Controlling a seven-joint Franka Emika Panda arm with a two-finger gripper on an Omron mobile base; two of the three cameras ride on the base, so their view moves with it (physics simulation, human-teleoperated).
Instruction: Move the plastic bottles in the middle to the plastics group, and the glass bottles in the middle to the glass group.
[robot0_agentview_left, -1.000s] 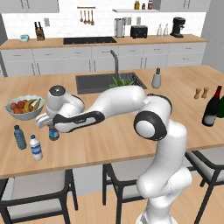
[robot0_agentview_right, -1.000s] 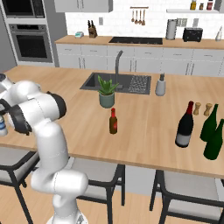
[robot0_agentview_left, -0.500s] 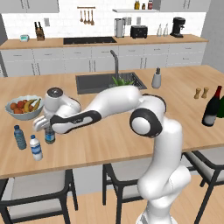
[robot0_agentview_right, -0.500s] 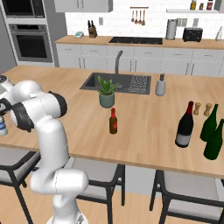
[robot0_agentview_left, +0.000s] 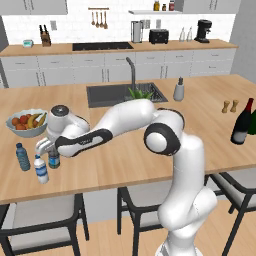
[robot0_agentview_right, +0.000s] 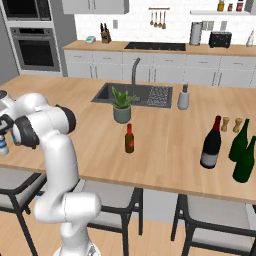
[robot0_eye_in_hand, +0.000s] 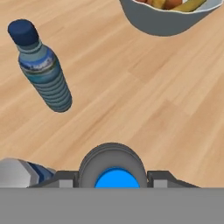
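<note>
Lowered beside two plastics (robot0_agentview_left: 41, 169), the hand (robot0_agentview_left: 48, 150) seemingly grips the grey bottle (robot0_agentview_left: 54, 159).

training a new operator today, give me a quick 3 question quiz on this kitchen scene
1. True or false: the gripper is closed around the greyish water bottle standing on the counter.
2. Which bottle stands nearest the potted plant? A) the small brown bottle B) the dark wine bottle C) a green bottle
3. What stands just behind the held bottle, toward the sink?

Key
1. True; the blue bottle and the blue-capped white bottle stand right beside it.
2. A
3. A fruit bowl.
</note>
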